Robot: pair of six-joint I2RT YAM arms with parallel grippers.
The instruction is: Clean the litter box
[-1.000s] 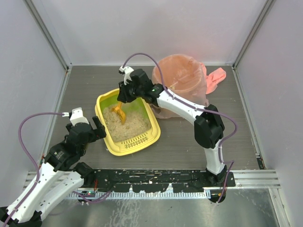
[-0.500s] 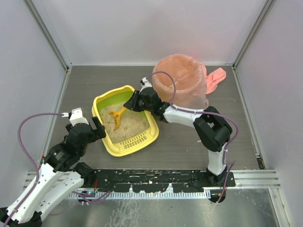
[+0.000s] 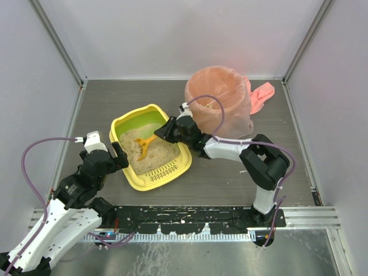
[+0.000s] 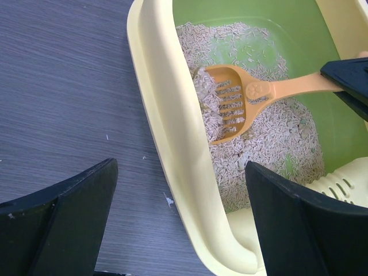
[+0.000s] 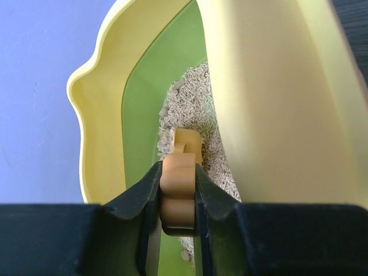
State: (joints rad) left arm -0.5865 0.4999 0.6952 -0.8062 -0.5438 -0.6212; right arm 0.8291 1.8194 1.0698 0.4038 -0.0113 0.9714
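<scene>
The yellow litter box (image 3: 123, 123) with green inner wall and beige litter sits left of the table's centre, its slotted ledge (image 3: 164, 172) toward me. My right gripper (image 3: 163, 131) is shut on the handle of the orange slotted scoop (image 3: 141, 145), whose head lies in the litter and carries a heap of litter and a grey clump (image 4: 204, 86). In the right wrist view the scoop handle (image 5: 177, 184) is pinched between both fingers. My left gripper (image 3: 118, 156) is open at the box's left rim (image 4: 172, 126), one finger outside and one over the box's inside.
A round bin lined with a pink bag (image 3: 218, 103) stands behind and right of the box, the bag's loose end (image 3: 261, 95) trailing right. Grey enclosure walls stand on three sides; a black rail (image 3: 190, 217) runs along the near edge.
My right arm has lowered and swung toward the box's right side, carrying the scoop down into the litter. The litter box has shifted slightly. My left gripper has stayed at the rim.
</scene>
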